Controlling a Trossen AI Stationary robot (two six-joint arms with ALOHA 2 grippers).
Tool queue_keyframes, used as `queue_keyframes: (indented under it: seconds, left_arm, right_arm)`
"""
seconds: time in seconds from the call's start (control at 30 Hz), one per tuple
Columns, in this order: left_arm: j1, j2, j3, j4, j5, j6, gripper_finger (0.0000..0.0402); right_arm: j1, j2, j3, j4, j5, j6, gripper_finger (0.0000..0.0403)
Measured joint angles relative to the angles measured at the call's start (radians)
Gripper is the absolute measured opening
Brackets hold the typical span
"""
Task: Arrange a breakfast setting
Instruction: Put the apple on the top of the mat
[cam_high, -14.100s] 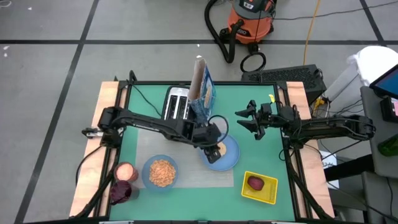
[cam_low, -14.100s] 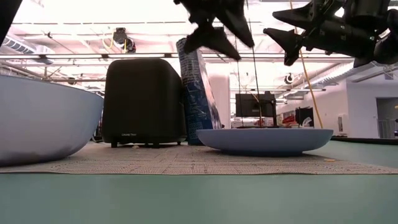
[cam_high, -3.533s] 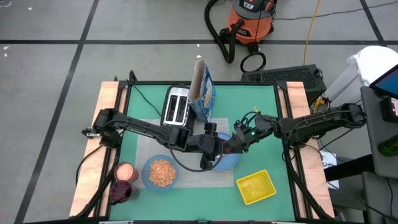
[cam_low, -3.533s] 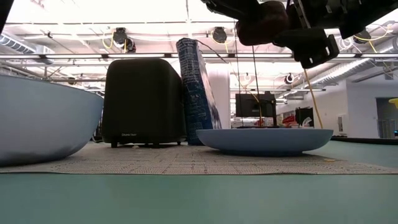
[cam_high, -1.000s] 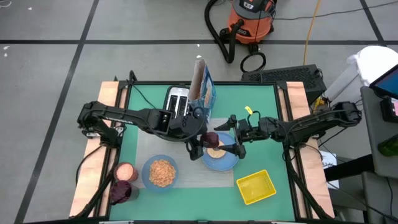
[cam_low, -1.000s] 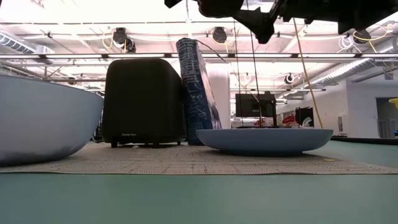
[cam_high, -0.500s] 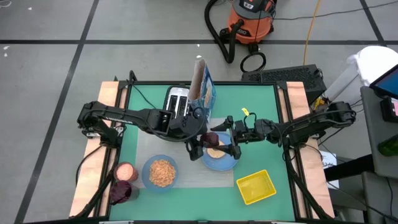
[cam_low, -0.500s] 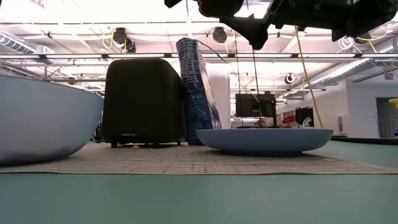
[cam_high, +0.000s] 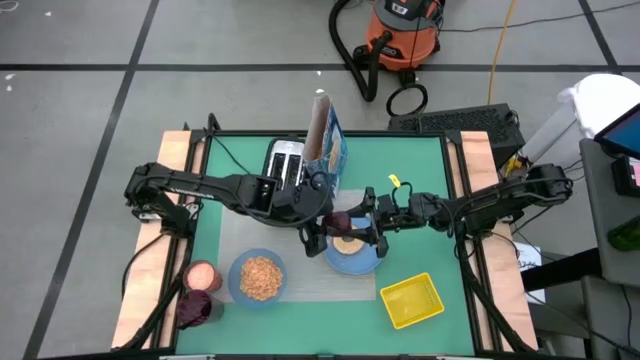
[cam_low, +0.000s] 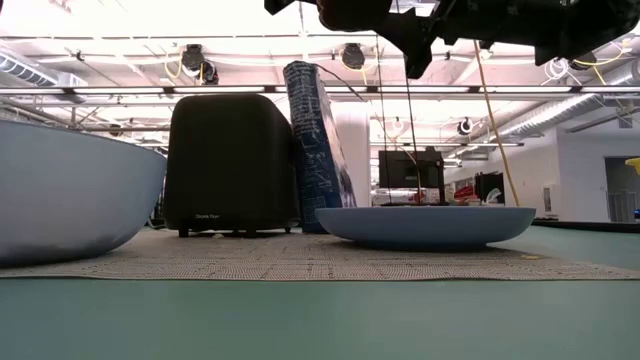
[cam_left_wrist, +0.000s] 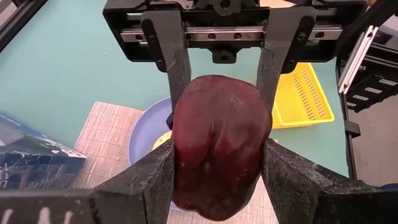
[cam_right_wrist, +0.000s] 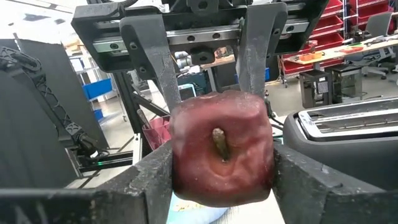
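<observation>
The dark red fruit (cam_high: 340, 222) is held in the air over the far left rim of the light-blue plate (cam_high: 366, 262), which holds the browned bagel (cam_high: 347, 243). My left gripper (cam_left_wrist: 217, 168) is shut on the fruit from the left. My right gripper (cam_right_wrist: 222, 168) meets it from the right and is shut on it too. The light-blue bowl (cam_high: 260, 277) of cereal rests on the grey mat (cam_high: 305, 285). The blue cereal box (cam_high: 325, 150) stands at the far middle. The spoon is out of view. My left gripper pinches the fruit's two sides (cam_left_wrist: 183, 168) between its fingers (cam_left_wrist: 155, 180). It comes slanting down from the table's left. The fruit is lifted clear above the plate, lying on its side. My right gripper has its fingers (cam_right_wrist: 152, 180) against the fruit's two sides (cam_right_wrist: 181, 168), at the stem end (cam_right_wrist: 219, 140), which faces its wrist. It comes level from the table's right, opposite my left gripper. The fruit is clear of the plate.
The black-and-silver toaster (cam_high: 285, 168) stands beside the cereal box at the far middle. The yellow tray (cam_high: 410, 300) lies near the right front. Two cups (cam_high: 198, 290) stand at the front left corner. In the low view the plate (cam_low: 425, 225) sits below my right gripper.
My right gripper has carried the fruit from the yellow tray toward the table's left, up to my left gripper over the plate, and its fingers now stand on the fruit's sides. The fruit is now in the air over the plate.
</observation>
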Motion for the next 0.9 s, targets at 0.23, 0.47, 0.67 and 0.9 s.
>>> queue_keyframes:
  seconds: [0.23,0.47,0.67,0.9]
  left_arm:
    - [0.0,0.0,0.0,0.001,0.001,0.001,0.0214]
    - [0.006,0.0,0.0,0.001,0.004,-0.002,0.0214]
    - [0.006,0.0,0.0,0.002,0.004,0.0,0.0252]
    - [0.006,0.0,0.002,0.006,0.001,0.008,0.0343]
  right_arm:
    - [0.0,0.0,0.0,-0.003,0.0,0.007,0.0225]
    - [0.0,0.0,0.0,-0.005,0.0,0.007,0.0216]
    - [0.0,0.0,0.0,-0.006,0.0,0.008,0.0216]
    - [0.0,0.0,0.0,-0.02,0.001,0.008,0.0216]
